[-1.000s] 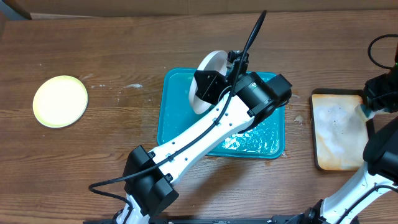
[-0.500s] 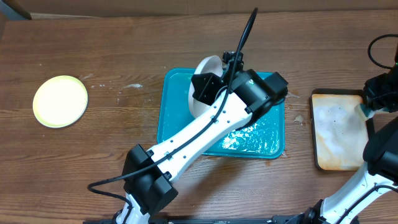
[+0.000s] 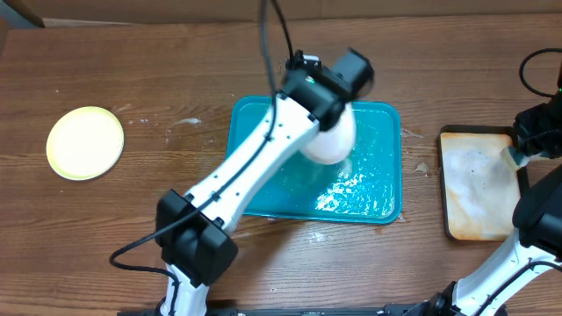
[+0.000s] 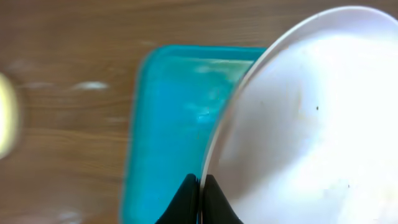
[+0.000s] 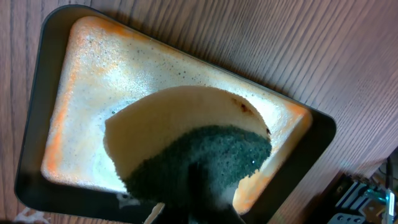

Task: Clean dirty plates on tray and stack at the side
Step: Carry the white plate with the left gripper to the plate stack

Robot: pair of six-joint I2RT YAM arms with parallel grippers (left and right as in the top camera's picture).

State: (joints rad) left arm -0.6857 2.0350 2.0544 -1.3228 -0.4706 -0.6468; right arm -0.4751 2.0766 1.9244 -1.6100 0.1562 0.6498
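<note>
While your left end effector (image 4: 200,186) pinches the rim of the white plate (image 4: 298,124) above the tray (image 4: 165,124), the sponge (image 5: 180,137) lies well to its right. Your right end effector (image 5: 193,190) (clamped tight) grips it.

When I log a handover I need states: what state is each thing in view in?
white plate: tilted, held by its rim over the teal tray
left gripper: shut on the white plate
teal tray: flat on the table, wet
yellow-green plate: lying flat, apart at far left
sponge: gripped over the small tray
right gripper: shut on the sponge
small tray: foamy, orange-stained inside
</note>
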